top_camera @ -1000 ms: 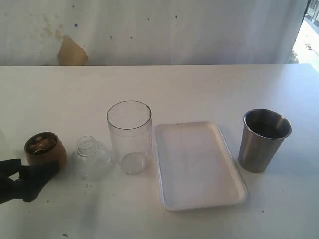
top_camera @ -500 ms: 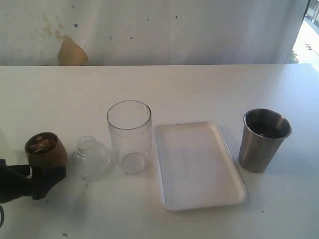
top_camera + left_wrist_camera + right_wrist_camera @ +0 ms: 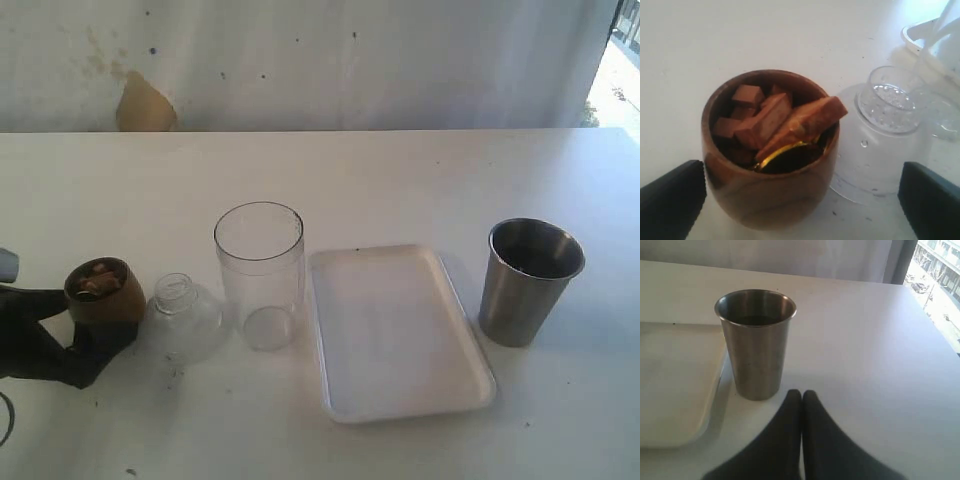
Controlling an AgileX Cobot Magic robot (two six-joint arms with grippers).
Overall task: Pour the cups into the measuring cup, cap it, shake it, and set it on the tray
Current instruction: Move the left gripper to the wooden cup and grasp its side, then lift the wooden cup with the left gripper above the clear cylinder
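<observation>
The brown wooden cup (image 3: pixel 104 290) (image 3: pixel 771 165), full of brown chunks, stands at the table's left, close against the clear dome cap (image 3: pixel 183 318) (image 3: pixel 885 125). My left gripper (image 3: pixel 82 325) (image 3: pixel 801 172) is open around the cup. One finger (image 3: pixel 671 200) touches its side and the other (image 3: pixel 932 200) stands at the cap's near edge. The clear measuring cup (image 3: pixel 259 275) stands upright and empty to the right of the cap. The steel tumbler (image 3: pixel 530 282) (image 3: pixel 756 342) stands right of the white tray (image 3: pixel 395 335) (image 3: pixel 670 385). My right gripper (image 3: pixel 801 392) is shut, well short of the tumbler.
A white wall with a brown patch (image 3: pixel 145 103) runs behind the table. Bright window light falls at the far right edge (image 3: pixel 620 70). Small dark specks dot the white tabletop (image 3: pixel 400 180).
My left gripper has moved forward so its fingers now flank the wooden cup. The cup has shifted a little to the right, up against the cap. The right side is unchanged.
</observation>
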